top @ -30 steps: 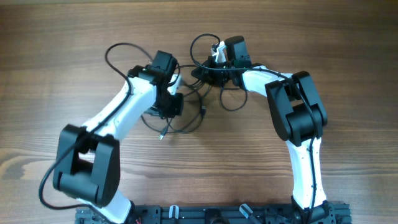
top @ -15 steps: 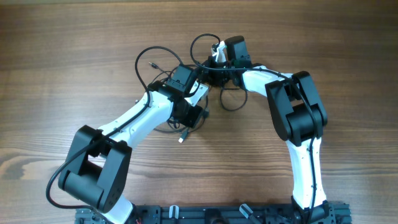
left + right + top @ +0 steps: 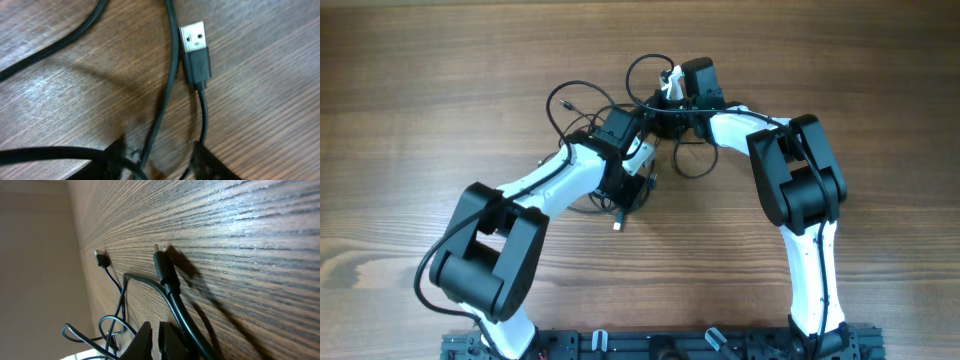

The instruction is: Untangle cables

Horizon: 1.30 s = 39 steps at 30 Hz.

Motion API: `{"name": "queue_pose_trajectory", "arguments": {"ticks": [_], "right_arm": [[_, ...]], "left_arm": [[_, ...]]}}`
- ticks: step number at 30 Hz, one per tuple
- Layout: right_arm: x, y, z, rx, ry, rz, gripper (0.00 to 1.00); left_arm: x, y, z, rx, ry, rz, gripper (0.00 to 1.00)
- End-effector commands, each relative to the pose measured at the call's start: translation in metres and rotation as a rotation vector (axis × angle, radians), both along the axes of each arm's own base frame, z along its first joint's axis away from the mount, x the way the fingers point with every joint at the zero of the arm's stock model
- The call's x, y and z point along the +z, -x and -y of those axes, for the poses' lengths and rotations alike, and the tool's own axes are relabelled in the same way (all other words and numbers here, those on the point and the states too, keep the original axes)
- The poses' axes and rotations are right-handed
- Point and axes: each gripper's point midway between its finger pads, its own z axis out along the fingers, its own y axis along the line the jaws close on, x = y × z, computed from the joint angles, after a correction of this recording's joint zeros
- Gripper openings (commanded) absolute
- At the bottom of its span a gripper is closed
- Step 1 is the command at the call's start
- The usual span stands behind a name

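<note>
The cables [image 3: 692, 160] are thin black wires looped in a bunch at the table's middle, with one loop [image 3: 560, 98] lying out to the left. My left gripper [image 3: 625, 192] sits low over the bunch's left part. In the left wrist view its fingers [image 3: 162, 159] are apart, a cable [image 3: 167, 100] runs between them, and a silvery USB plug [image 3: 194, 45] lies just ahead. My right gripper [image 3: 655, 118] is on the bunch's upper part. Its fingers [image 3: 156, 339] are nearly together, with a cable [image 3: 172, 300] running down against them.
The wooden table [image 3: 840, 60] extends on all sides of the bunch. A loose plug tip [image 3: 618, 226] lies just below my left gripper. Two plug ends [image 3: 100, 257] [image 3: 161, 265] lie ahead of my right gripper. The arm mounts stand along the front edge [image 3: 650, 345].
My left arm has swung to the right toward the bunch. The left cable loop and the loose plug tip have shifted right with it. The right arm has not moved.
</note>
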Motion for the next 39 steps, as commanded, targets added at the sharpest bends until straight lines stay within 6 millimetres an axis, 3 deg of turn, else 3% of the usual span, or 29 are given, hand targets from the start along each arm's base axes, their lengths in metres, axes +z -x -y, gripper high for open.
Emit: {"name": "queue_pose_trajectory", "arguments": {"ticks": [1, 3, 6, 9, 19, 25, 28, 30, 34, 39], "right_arm": [[-0.076, 0.014, 0.034, -0.109, 0.174, -0.123, 0.10], [-0.076, 0.014, 0.034, -0.109, 0.174, -0.122, 0.10], [-0.076, 0.014, 0.034, -0.109, 0.173, -0.123, 0.10], [-0.077, 0.014, 0.034, -0.111, 0.175, -0.121, 0.11], [-0.076, 0.014, 0.034, -0.111, 0.175, -0.121, 0.11], [-0.076, 0.014, 0.034, -0.111, 0.175, -0.121, 0.11], [-0.076, 0.014, 0.034, -0.111, 0.175, -0.121, 0.11], [-0.076, 0.014, 0.034, -0.111, 0.175, -0.121, 0.11], [-0.076, 0.014, 0.034, -0.111, 0.175, -0.121, 0.11], [-0.076, 0.014, 0.034, -0.111, 0.175, -0.121, 0.11]], "left_arm": [[-0.017, 0.005, -0.006, -0.007, -0.040, -0.032, 0.51], [-0.023, 0.007, -0.008, -0.008, -0.051, -0.047, 0.49], [-0.029, 0.009, -0.015, -0.005, -0.092, -0.060, 0.33], [-0.031, 0.012, -0.028, 0.002, -0.159, -0.064, 0.34], [-0.037, 0.026, -0.029, 0.068, -0.215, -0.087, 0.38], [-0.047, 0.043, -0.030, 0.086, -0.233, -0.113, 0.22], [-0.050, 0.048, -0.032, 0.093, -0.240, -0.124, 0.22], [-0.051, 0.051, -0.034, 0.091, -0.245, -0.130, 0.34], [-0.054, 0.051, -0.043, 0.161, -0.290, -0.120, 0.22], [-0.057, 0.054, -0.053, 0.197, -0.335, -0.109, 0.29]]}}
